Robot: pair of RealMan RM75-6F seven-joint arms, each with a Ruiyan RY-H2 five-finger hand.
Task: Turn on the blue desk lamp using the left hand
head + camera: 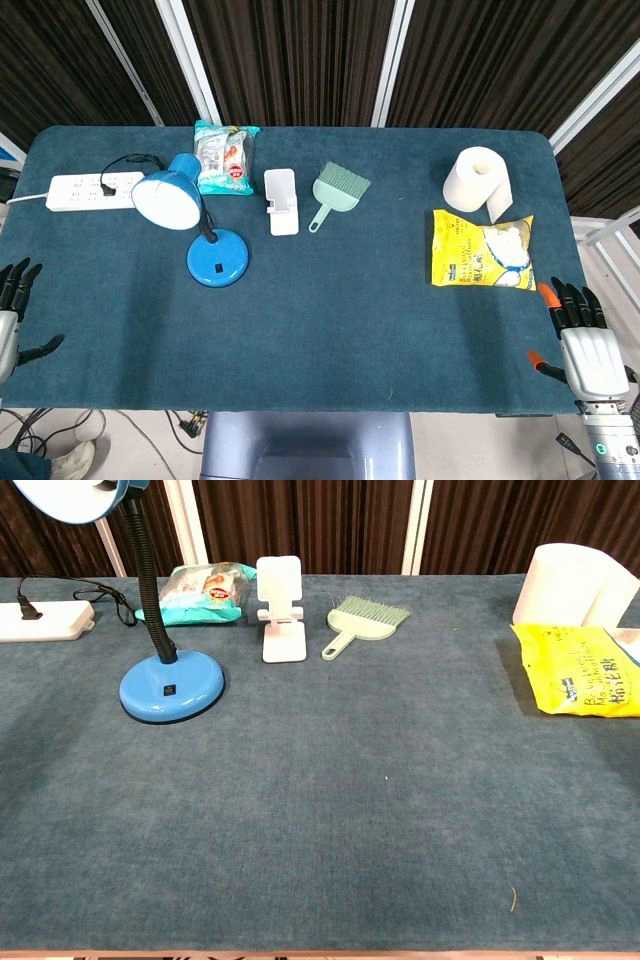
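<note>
The blue desk lamp stands on the left half of the table, its round base [217, 258] [171, 686] carrying a small dark switch [169, 690] on top. A black gooseneck rises to the blue shade [169, 194] [72, 497], which looks unlit. My left hand [12, 312] hangs off the table's left edge, well left of and nearer than the lamp, fingers spread and holding nothing. My right hand [580, 335] is at the front right corner, fingers apart and empty. Neither hand shows in the chest view.
A white power strip [92, 190] with the lamp's plug lies at the far left. A teal snack pack [222, 156], white phone stand [281, 200] and green brush [337, 191] sit behind the lamp. A paper roll [478, 180] and yellow bag [482, 250] lie at right.
</note>
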